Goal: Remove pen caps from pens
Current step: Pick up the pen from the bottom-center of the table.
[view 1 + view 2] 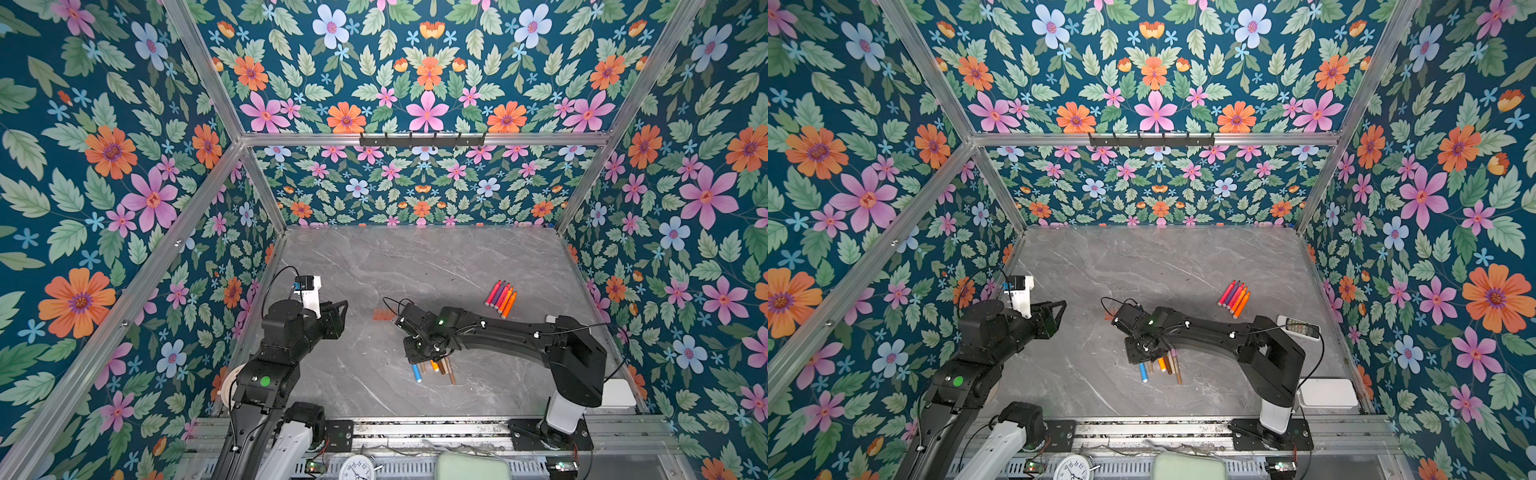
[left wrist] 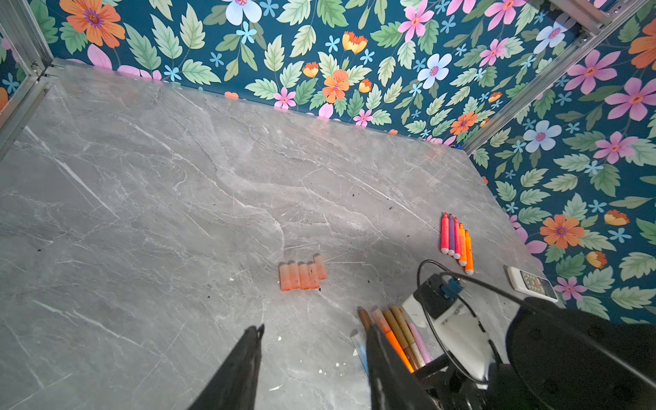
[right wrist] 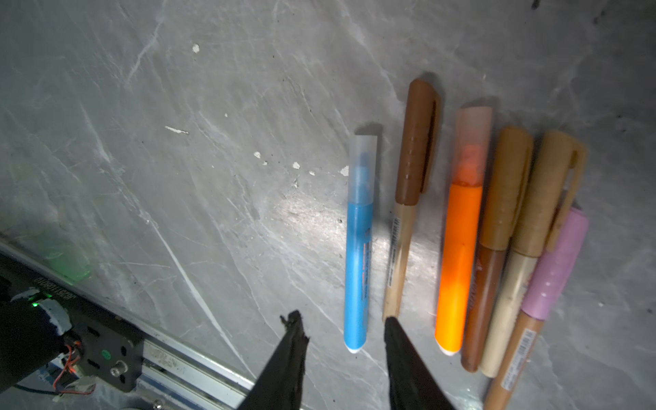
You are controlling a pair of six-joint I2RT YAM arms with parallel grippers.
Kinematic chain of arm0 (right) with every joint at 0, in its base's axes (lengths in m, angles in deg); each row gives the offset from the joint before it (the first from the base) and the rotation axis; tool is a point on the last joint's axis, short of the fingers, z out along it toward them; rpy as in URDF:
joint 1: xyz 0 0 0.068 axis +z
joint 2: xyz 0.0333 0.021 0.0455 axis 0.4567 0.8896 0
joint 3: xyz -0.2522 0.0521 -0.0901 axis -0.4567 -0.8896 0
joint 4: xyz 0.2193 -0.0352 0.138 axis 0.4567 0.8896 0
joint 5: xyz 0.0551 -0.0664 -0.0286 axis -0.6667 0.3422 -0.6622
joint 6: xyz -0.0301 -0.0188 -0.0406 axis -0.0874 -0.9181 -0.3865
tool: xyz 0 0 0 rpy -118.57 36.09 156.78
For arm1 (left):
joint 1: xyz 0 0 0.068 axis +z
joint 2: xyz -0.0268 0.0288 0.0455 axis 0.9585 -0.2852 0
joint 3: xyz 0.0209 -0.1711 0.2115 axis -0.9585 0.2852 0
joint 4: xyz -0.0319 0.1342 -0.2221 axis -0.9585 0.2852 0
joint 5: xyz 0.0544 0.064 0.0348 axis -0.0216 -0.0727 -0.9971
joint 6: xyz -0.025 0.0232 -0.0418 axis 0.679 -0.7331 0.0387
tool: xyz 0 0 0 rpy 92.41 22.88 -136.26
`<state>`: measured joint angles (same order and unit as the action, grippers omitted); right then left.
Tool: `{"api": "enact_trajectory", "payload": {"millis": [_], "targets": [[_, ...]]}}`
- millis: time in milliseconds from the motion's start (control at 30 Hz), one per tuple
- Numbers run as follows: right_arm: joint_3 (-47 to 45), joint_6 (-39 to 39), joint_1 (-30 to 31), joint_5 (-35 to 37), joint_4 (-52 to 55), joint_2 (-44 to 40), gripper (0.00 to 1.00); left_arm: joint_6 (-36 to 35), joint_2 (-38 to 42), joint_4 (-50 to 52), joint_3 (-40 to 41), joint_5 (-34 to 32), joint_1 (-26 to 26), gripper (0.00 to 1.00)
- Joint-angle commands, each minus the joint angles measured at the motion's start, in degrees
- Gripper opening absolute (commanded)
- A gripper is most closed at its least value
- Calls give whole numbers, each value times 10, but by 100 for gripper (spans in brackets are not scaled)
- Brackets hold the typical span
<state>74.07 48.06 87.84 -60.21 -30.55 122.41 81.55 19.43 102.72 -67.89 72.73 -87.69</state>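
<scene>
While agape, right gripper (image 3: 342, 317) astride blue pen (image 3: 358, 266).

Bright, even overhead light fills both top views, and the floral walls (image 1: 374, 83) bow at the frame edges (a wide lens). A soft shadow darkens the grey table (image 1: 415, 257) behind the blue pen (image 1: 416, 373). The right wrist view is dim, with a white glare patch just beside the blue pen; dark foreground shapes near its tip are out of focus.

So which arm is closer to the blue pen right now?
Right. The right fingers straddle the blue pen's tail end; the left fingers hang open well away, over the table's left side.
</scene>
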Motion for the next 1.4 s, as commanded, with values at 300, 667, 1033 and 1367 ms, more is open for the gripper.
{"api": "enact_trajectory", "payload": {"millis": [300, 667, 1033, 1367], "targets": [[-10, 2, -5, 114, 64, 10, 29, 4, 1, -7, 0, -1, 0, 50], [-54, -4, -24, 55, 1, 14, 28, 4, 1, -7, 0, 0, 0, 50], [-68, 4, -28, 41, -18, 27, 28, 4, 2, -7, 1, 0, 1, 50], [-84, 21, -28, 60, -22, 27, 17, 3, 0, -8, 1, 0, 1, 50]]}}
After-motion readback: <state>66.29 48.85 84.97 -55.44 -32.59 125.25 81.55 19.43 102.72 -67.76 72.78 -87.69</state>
